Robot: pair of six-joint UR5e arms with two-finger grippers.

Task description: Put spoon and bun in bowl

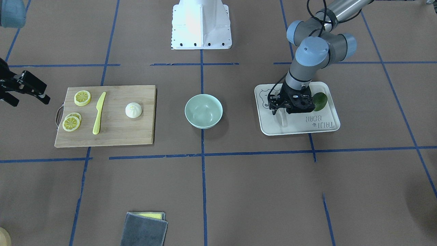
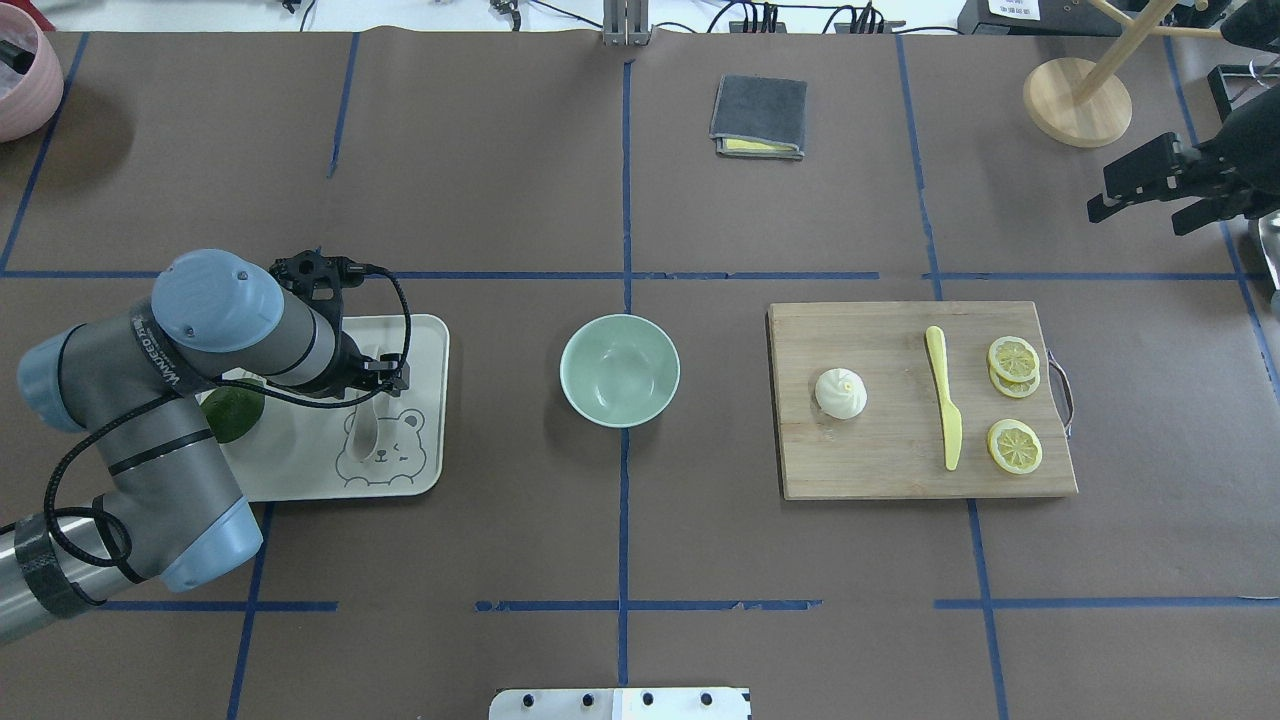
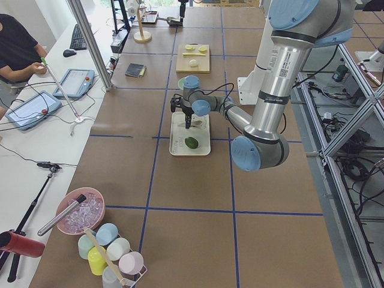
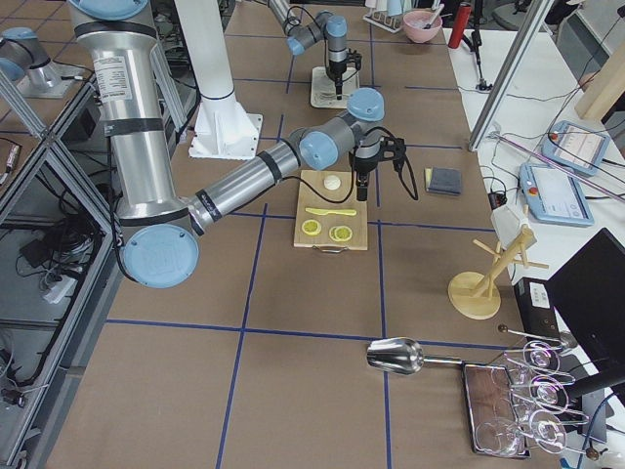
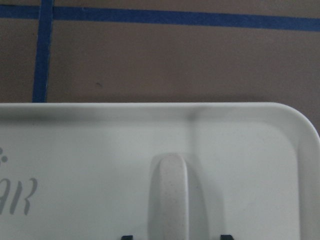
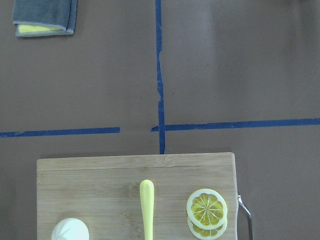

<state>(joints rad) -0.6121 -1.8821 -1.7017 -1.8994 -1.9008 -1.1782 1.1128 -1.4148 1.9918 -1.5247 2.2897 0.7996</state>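
Note:
The off-white spoon (image 2: 364, 428) lies on the bear tray (image 2: 425, 335), its handle pointing at my left gripper (image 2: 376, 378). In the left wrist view the spoon handle (image 5: 169, 195) runs between the two fingertips, which stand apart on either side of it, so the gripper is open and low over it. The mint-green bowl (image 2: 620, 370) stands empty at the table's middle. The bun (image 2: 840, 393) sits on the wooden cutting board (image 2: 900, 475). My right gripper (image 2: 1140, 205) is open and empty, high beyond the board's far right corner.
A dark green avocado (image 2: 232, 412) lies on the tray beside my left arm. A yellow knife (image 2: 945, 410) and lemon slices (image 2: 1013, 360) share the board. A folded grey cloth (image 2: 760, 115) lies at the far edge. A wooden stand (image 2: 1078, 100) is far right.

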